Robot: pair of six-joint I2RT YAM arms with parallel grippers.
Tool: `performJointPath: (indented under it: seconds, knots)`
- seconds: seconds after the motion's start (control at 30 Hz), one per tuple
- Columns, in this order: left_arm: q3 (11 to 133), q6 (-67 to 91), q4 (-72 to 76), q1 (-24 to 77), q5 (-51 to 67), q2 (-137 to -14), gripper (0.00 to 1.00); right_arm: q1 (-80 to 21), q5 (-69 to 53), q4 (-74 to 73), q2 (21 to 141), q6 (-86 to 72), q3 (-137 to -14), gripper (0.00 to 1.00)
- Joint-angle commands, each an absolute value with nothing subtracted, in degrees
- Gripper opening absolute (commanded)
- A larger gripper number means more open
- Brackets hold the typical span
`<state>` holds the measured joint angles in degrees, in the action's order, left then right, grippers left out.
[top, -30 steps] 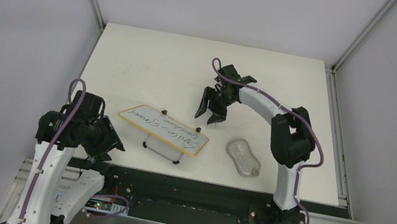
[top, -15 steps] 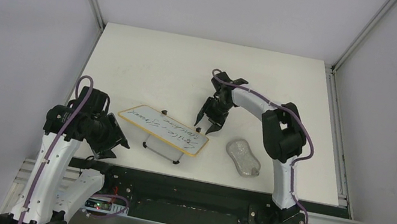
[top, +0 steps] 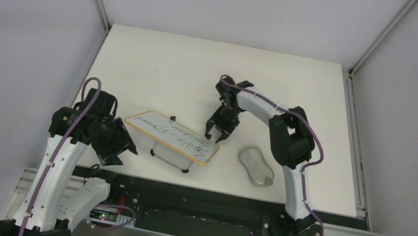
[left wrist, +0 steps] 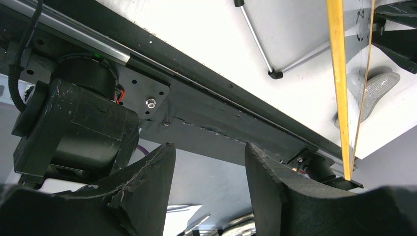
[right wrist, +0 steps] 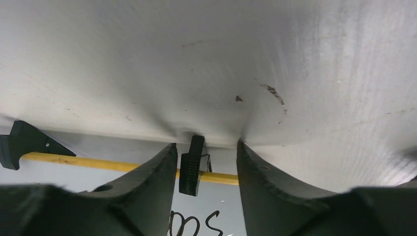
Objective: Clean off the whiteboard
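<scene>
The whiteboard stands tilted on its wire stand near the table's front, black handwriting on it. My right gripper is open over the board's far right edge; in the right wrist view its jaws straddle a small black clip on the tan rim, with handwriting below. My left gripper is open and empty, off the board's left end by the table's front edge. In the left wrist view the board's rim shows edge-on, and the fingers hold nothing.
A grey lumpy pad lies on the table right of the board; it also shows in the left wrist view. The stand's wire legs rest on the table. A black rail runs along the front edge.
My right gripper has moved down and toward the board's far right edge, now over its clip. My left arm has risen and shifted slightly right toward the board's left end.
</scene>
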<state>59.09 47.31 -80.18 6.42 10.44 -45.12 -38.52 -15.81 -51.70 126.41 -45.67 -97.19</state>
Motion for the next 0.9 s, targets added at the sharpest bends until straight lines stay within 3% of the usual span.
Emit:
performJointPath:
  seconds: [0.0, 0.07, 0.87]
  knots:
    - [60.5, 46.8, -81.1, 6.7, 10.2, -45.5, 0.56, -38.9, -12.9, -56.2, 126.6, -49.7, -99.8, 0.45]
    - [60.7, 46.7, -81.2, 6.7, 10.0, -45.5, 0.56, -38.8, -12.5, -57.0, 127.1, -50.9, -100.3, 0.39]
    - [63.7, 46.4, -81.8, 6.7, 9.1, -46.6, 0.57, -36.9, -23.1, -52.5, 128.3, -59.7, -96.4, 0.28]
